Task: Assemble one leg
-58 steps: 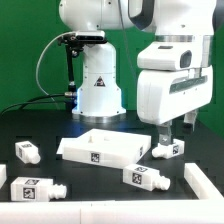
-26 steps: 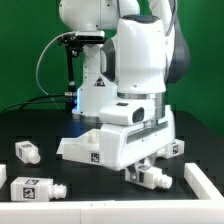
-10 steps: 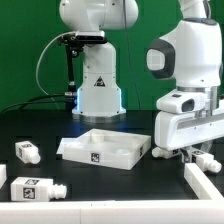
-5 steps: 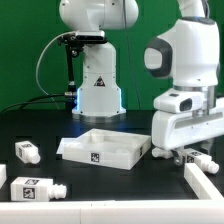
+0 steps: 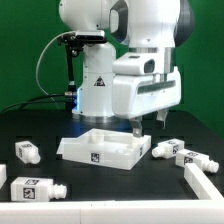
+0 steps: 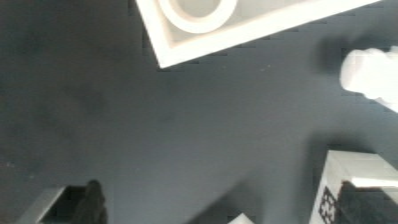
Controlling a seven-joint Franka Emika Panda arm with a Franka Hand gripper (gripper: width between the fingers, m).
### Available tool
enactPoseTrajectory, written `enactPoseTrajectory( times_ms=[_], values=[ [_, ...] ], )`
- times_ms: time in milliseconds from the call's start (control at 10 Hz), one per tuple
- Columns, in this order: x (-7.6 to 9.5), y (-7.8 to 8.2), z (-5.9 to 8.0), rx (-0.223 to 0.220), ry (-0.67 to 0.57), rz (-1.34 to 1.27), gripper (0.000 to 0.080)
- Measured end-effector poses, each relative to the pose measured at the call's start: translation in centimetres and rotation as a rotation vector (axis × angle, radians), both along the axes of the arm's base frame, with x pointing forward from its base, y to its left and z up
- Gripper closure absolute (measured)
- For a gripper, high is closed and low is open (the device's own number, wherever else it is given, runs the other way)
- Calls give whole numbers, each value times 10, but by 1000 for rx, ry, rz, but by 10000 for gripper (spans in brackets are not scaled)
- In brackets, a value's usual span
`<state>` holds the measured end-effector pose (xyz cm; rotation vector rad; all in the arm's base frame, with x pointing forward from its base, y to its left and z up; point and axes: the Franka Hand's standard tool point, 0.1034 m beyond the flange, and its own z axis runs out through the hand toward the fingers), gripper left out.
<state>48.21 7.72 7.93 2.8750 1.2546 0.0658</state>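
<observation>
Franka Panda arm at work on a furniture build: the gripper (image 5: pixel 150 126) hangs in the centre-right of the exterior view. Its two dark fingers are spread apart and nothing is held between them. In the picture it sits just above the far right corner of the large flat white slab (image 5: pixel 103 148), touching nothing.

Four small white legs lie loose on the black table (image 5: pixel 40 125):
- The first leg (image 5: pixel 168 149) rests on its side just beside the slab's end, toward the exterior view's right, with a square tag facing the camera.
- The second leg (image 5: pixel 196 159) lies close by it, nearer the frame's right edge; whether the two touch cannot be made out.
- The third leg (image 5: pixel 27 152) sits at the middle left of the frame, well apart from the slab.
- The fourth leg (image 5: pixel 34 188) lies in the lower left corner, its round peg pointing toward the exterior view's right.

A long white part (image 5: pixel 205 181) runs into the lower right corner. The arm's white base (image 5: pixel 97 90) stands behind the slab against a green backdrop.

In the wrist view one dark finger (image 6: pixel 80 203) shows over bare tabletop. A slab corner with its round socket ring (image 6: pixel 199 10) is also in sight, along with a plain white piece (image 6: pixel 370 75) and a tagged white piece (image 6: pixel 365 185). Which legs these two pieces are cannot be told.
</observation>
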Motion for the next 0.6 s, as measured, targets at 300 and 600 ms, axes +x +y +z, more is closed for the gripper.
enactPoseTrajectory(
  times_ms=[300, 600],
  values=[
    [-1, 1, 0, 0, 0, 3, 150],
    [-37, -50, -24, -14, 18, 134, 150]
  ],
)
